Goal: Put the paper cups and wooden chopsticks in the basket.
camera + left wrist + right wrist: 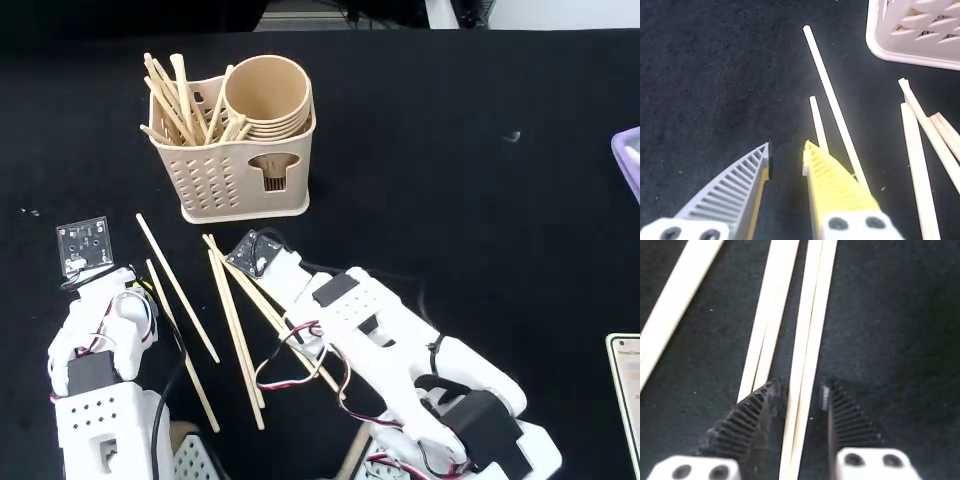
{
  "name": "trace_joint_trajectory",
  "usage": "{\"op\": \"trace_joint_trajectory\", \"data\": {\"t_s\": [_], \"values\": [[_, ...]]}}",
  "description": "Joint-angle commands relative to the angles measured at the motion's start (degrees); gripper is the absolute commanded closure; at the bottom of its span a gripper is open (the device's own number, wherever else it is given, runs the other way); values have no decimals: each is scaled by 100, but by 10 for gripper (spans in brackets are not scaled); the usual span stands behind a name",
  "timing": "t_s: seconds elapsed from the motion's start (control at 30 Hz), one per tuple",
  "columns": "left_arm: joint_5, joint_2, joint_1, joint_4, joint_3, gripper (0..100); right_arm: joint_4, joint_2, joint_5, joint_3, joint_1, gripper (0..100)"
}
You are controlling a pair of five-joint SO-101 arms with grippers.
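- The left arm (100, 350) sits at the near left corner of the black bench (450, 180), its forearm pointing away toward the basket (240, 175).
- The left gripper (786, 147) hangs low over the bench with its fingers parted and nothing but bare cloth between them. Its yellow finger (832, 190) lies over the far part of one loose chopstick (817, 122), and another chopstick (832, 97) lies just beside that finger.
- The right arm (390, 350) stretches on a slant from the near right corner toward the middle, crossing over the loose chopsticks (235, 320).
- The right gripper (800, 387) is down near the bench surface, fingers apart and straddling a pair of chopsticks (807, 340) that lie side by side; the pair is not clamped. Another pair (767, 320) lies just outside one finger.
- The basket stands upright on the far side of the bench, well beyond both grippers. A stack of paper cups (268, 95) fills its right part, and a bunch of chopsticks (175, 100) stands tilted in its left part.
- Several chopsticks lie on the bench between the two arms, in front of the basket.
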Motion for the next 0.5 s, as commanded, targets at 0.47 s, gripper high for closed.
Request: {"op": "trace_joint_trajectory", "data": {"t_s": [0.47], "values": [[-70,-53,48,149,-127,880,1776,-1701,835,-593,1424,988]]}}
